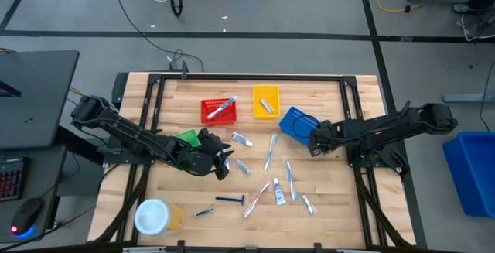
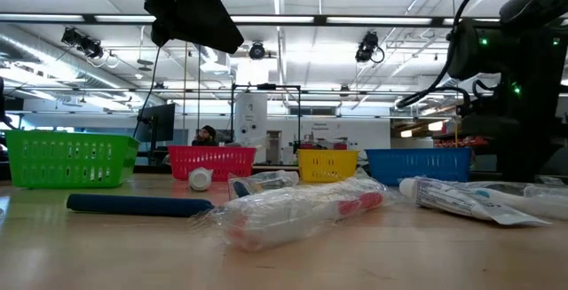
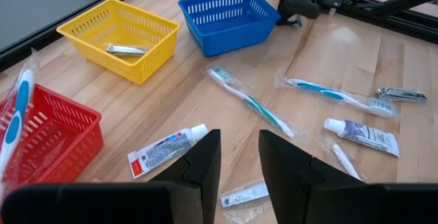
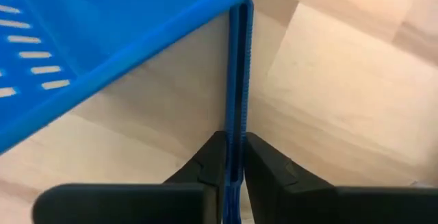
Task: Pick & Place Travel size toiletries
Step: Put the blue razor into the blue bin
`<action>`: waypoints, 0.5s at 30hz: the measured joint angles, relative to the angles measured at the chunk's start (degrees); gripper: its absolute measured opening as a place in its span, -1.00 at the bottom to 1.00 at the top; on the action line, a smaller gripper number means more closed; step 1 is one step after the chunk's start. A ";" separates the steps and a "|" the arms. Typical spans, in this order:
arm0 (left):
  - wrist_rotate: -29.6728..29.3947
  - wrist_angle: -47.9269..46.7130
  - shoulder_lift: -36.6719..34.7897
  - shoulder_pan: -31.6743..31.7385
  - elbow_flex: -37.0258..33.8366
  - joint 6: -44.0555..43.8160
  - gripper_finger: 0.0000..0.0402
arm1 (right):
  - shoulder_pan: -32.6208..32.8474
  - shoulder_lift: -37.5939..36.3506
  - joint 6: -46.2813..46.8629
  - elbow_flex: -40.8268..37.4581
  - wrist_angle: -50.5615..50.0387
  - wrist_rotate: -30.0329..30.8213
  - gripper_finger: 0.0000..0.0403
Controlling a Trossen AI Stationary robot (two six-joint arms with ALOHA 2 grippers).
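Several travel toiletries lie scattered mid-table: a white tube (image 1: 241, 138), wrapped toothbrushes (image 1: 270, 152) (image 1: 291, 179), a dark-handled razor (image 1: 230, 200) and more small tubes (image 1: 278, 193). My left gripper (image 1: 222, 162) hovers open above them, between a red-and-white tube (image 3: 166, 150) and a small wrapped item (image 3: 244, 195). My right gripper (image 1: 313, 140) is shut on a thin blue item beside the blue basket (image 1: 295, 122). A toothbrush sticks out of the red basket (image 1: 219, 110). A silver nail clipper lies in the yellow basket (image 1: 265, 102). My right gripper pinches the long, thin blue item between its two fingers, one on each face, at the basket's near right corner (image 1: 309, 133). The fingers point almost straight down. In the low view the basket (image 2: 417, 164) looks set on the table.
A green basket (image 1: 188, 138) sits half hidden under my left arm. A white-lidded yellowish jar (image 1: 155, 216) stands at the near left corner. A person shows in the room beyond the table (image 2: 206, 135). A black frame runs around the table's edges.
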 joint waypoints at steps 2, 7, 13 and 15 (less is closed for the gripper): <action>0.00 0.01 0.00 -0.01 0.00 -0.02 -0.47 | -0.08 0.19 -0.04 0.69 -2.47 2.67 -0.78; 0.01 0.00 0.00 -0.01 0.00 -0.48 -0.47 | -0.01 0.15 -3.87 6.55 -13.23 -3.16 -0.79; 0.02 -0.01 0.02 0.00 0.00 -0.45 -0.47 | 1.72 -0.73 -13.56 15.28 -20.84 -15.18 -0.79; 0.00 0.00 0.02 0.00 0.00 -0.46 -0.47 | 2.70 -0.89 -15.00 19.19 -22.67 -15.27 -0.79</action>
